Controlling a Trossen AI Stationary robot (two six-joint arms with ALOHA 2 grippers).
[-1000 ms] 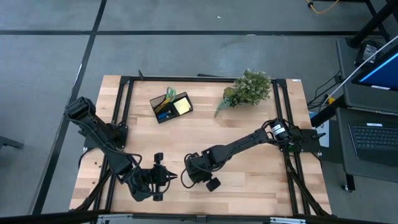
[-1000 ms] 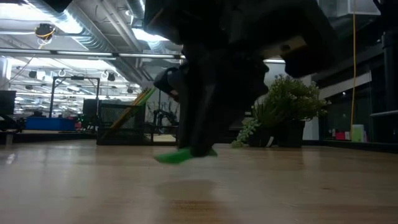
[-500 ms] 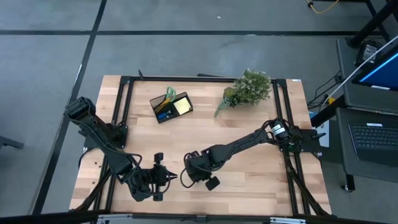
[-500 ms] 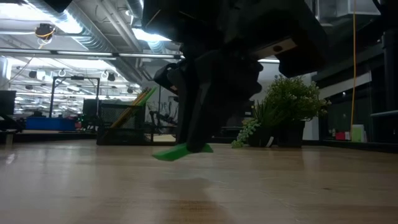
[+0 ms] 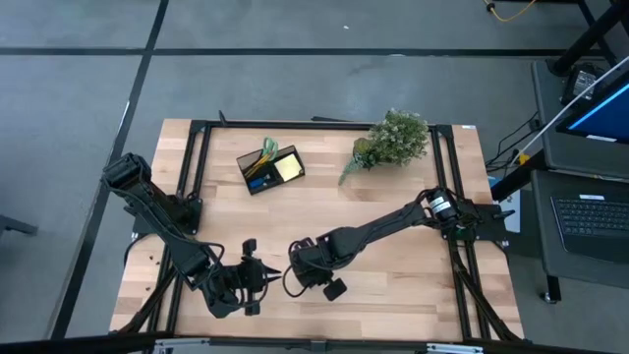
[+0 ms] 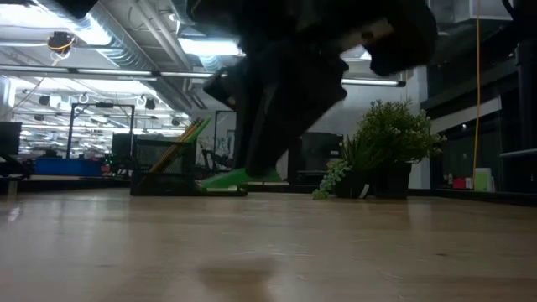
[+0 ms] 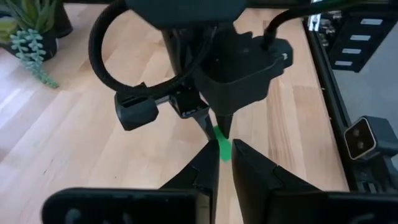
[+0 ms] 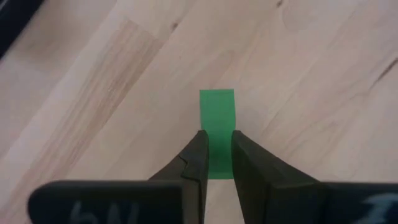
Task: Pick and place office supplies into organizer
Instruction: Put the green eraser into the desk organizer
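Observation:
A small flat green block [image 8: 217,109] hangs just above the wooden table near its front edge, with my right gripper [image 8: 216,134] shut on it; the low view shows the green block [image 6: 228,179] off the table. My left gripper [image 7: 225,149] stands right beside it on the left, its fingers a narrow gap apart. The block's end [image 7: 222,148] shows at that gap; whether they touch, I cannot tell. The black organizer [image 5: 267,167] stands at the far left and holds green-handled scissors, a yellow pad and pencils. My right gripper pinches the green block's two long sides [image 8: 217,155] between its two fingers, near one end. The fingers slant down from above and lie along the block. The free end [image 8: 217,99] sticks out past the fingertips. The block hangs almost level, clear of the table.
A potted green plant [image 5: 393,138] stands at the far right of the table. Black frame rails [image 5: 197,167] run along the table's sides. Bare wood [image 5: 393,285] lies between the grippers and the organizer and to the right.
My right gripper has risen a little with the green block. The block already hung just above the table, and now hangs a little higher.

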